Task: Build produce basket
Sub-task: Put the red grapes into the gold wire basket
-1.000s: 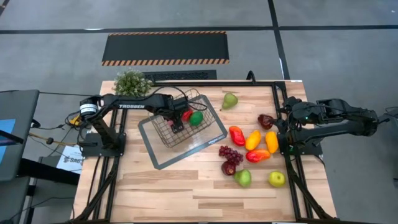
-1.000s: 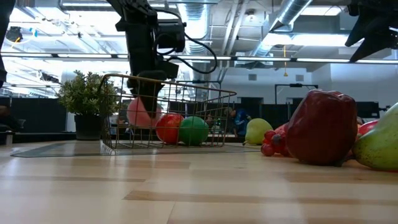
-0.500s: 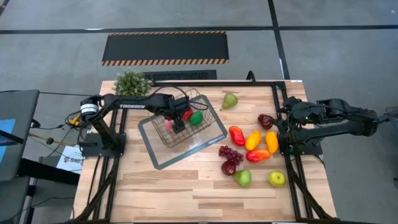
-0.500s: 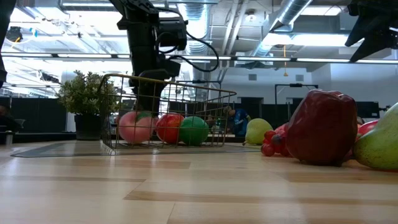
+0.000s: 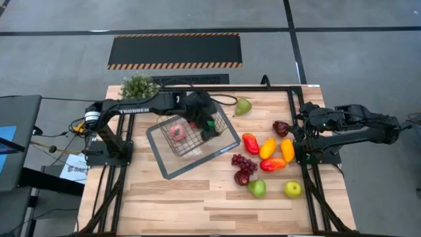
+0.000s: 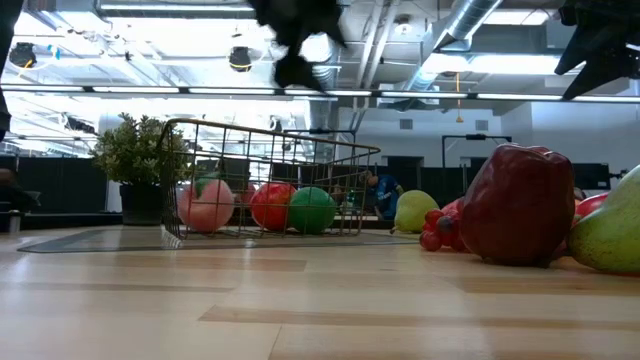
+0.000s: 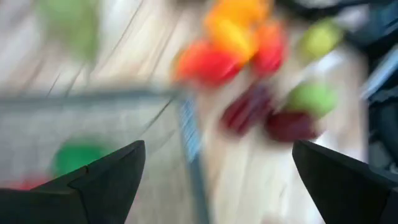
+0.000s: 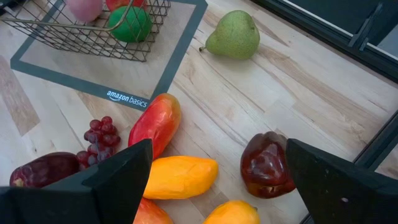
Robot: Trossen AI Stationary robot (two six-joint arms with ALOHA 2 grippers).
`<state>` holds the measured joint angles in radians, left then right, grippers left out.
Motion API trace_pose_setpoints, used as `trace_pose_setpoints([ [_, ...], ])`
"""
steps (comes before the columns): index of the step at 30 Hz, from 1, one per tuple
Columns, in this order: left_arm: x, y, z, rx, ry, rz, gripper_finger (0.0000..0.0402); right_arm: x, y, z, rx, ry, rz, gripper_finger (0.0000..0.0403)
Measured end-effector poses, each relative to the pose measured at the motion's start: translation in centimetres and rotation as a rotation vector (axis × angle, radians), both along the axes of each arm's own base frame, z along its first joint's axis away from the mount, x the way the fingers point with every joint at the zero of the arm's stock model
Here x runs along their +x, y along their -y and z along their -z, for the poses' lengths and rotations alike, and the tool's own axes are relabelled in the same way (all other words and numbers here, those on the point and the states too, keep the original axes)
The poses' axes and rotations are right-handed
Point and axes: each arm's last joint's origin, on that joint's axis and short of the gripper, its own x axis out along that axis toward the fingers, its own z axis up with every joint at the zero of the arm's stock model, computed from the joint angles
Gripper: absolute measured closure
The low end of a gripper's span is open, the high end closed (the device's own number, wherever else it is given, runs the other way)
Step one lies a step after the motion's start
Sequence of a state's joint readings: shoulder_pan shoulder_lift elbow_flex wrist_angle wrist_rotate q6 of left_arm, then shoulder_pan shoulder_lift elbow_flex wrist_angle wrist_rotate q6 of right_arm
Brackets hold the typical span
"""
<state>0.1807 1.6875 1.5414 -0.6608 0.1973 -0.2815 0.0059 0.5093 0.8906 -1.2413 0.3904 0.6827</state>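
Basket [image 5: 195,133], centre-left of the high view, holds three pieces: pink [image 5: 176,130], red [image 6: 272,206], green [image 6: 312,210]. We count roughly ten loose at right, among them pear [image 5: 243,106] and grapes [image 5: 244,162]. Left gripper [image 5: 209,120] spread, empty, above the basket; right gripper [image 8: 214,186] spread, waiting at right edge.

bronze wire basket [image 5: 191,135], pink fruit [image 5: 176,131], green pear [image 5: 244,106], purple grapes [image 5: 243,161]
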Motion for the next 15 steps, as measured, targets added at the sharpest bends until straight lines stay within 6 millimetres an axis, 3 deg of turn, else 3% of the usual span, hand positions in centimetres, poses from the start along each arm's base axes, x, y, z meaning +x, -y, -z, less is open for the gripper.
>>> trace_pose_setpoints([
  [5, 2.7, 3.4, -0.7, 0.135, 0.212, 0.051, 0.0010, 0.0, 0.0, 0.0, 0.000, 0.000, 0.000, 0.0017],
  [11, 6.3, 6.0, 2.7, 0.231, 0.259, 0.140, 0.0010, 0.0, 0.0, 0.0, 0.005, -0.003, -0.007, 0.0017],
  [15, 8.3, 6.4, 6.6, 0.223, 0.219, 0.168, 0.0010, 0.0, -0.1, 0.1, 0.013, -0.014, -0.029, 0.0017],
])
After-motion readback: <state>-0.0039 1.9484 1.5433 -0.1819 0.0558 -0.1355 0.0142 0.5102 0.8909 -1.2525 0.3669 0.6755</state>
